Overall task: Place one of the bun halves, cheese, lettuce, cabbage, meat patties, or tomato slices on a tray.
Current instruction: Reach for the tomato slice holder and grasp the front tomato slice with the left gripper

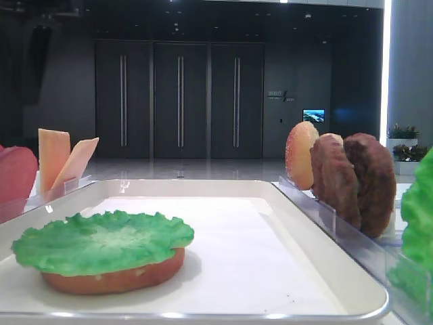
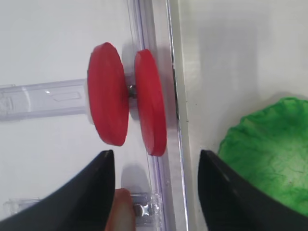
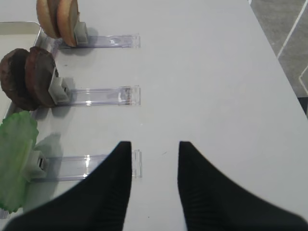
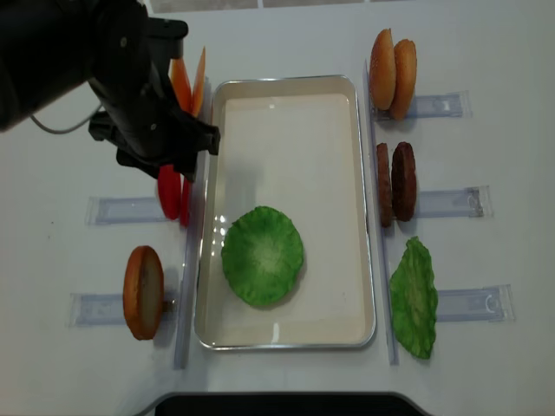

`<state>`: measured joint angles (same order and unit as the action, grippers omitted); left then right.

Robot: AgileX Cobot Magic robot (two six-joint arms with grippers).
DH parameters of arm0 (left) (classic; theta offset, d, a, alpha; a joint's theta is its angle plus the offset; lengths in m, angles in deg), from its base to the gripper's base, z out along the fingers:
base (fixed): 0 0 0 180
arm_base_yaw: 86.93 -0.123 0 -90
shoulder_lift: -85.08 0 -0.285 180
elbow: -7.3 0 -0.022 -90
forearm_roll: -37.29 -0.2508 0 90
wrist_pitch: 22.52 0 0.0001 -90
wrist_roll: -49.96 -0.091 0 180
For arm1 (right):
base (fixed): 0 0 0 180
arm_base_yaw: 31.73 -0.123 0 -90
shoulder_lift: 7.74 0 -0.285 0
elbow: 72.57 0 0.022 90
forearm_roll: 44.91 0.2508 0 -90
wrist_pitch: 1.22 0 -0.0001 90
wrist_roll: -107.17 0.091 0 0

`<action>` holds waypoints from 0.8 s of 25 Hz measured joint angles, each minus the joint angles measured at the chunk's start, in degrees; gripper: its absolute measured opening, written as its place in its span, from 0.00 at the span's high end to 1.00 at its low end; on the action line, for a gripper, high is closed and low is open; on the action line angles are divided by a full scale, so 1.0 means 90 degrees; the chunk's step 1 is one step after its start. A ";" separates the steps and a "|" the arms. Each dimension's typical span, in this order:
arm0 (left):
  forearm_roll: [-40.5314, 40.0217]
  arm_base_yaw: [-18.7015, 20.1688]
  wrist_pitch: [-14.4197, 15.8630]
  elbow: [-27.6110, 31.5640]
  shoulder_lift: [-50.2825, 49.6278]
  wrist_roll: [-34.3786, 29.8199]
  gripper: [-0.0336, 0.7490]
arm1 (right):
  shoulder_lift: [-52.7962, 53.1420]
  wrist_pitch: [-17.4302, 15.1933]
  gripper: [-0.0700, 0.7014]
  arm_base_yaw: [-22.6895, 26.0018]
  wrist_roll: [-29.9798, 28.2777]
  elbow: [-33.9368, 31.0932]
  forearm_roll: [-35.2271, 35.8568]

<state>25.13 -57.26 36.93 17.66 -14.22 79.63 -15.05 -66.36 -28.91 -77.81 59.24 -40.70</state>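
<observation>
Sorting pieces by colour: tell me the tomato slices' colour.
Red; the tomato slices show best in the left wrist view.

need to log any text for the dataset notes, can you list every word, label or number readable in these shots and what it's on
No text can be read in any view.
Wall sign beside the dark doors: pale lettering, too small and blurred to read.
Small lit screen on the same wall: shows a picture, no legible words.
Tray, clear racks and toy food: no labels or numbers visible.

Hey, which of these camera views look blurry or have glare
Left wrist view: the left gripper fingers are soft blurs, tomato slices sharp. High exterior view: glare glints along the tray rim. Overhead view: even light, soft shadows.
</observation>
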 joint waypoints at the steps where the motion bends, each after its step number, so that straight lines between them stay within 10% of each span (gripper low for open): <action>1: -0.0005 0.0000 -0.0007 0.0000 -0.0083 0.0022 0.42 | 0.0000 0.0000 0.61 0.0000 0.0000 0.0000 0.0000; 20: -0.0252 0.0000 -0.0405 -0.0006 -0.1188 0.0073 0.42 | 0.0000 0.0000 0.61 0.0000 0.0000 0.0000 0.0000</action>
<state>22.86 -57.26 33.28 17.61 -24.91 80.29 -15.05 -66.36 -28.91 -77.81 59.24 -40.70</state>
